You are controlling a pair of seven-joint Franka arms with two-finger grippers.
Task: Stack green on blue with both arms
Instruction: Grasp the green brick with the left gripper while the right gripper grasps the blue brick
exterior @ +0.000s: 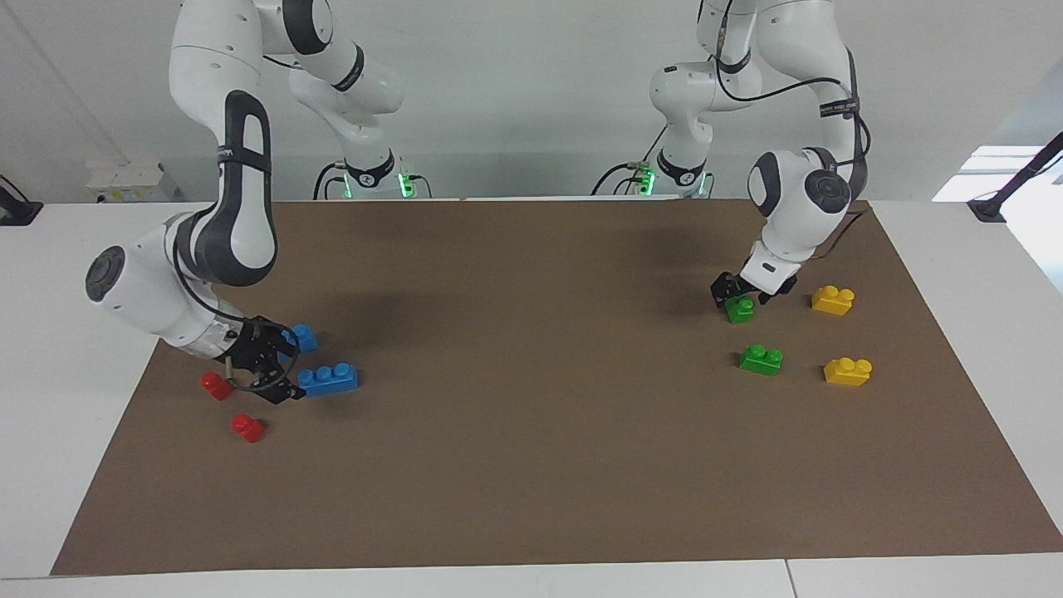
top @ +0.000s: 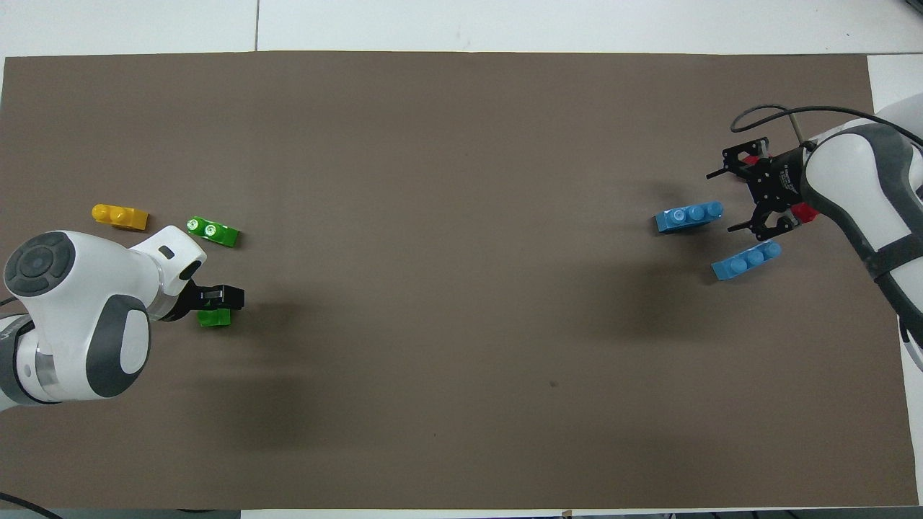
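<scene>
On the brown mat, the left gripper is down at the green brick nearest the robots, at the left arm's end, its fingers only starting to close on that brick. A yellow brick sits beside it. Farther out lie a second green brick and a second yellow one.

At the right arm's end, the right gripper hangs spread apart by the blue brick farther from the robots; the other blue brick lies nearer. Two red bricks lie close by.
</scene>
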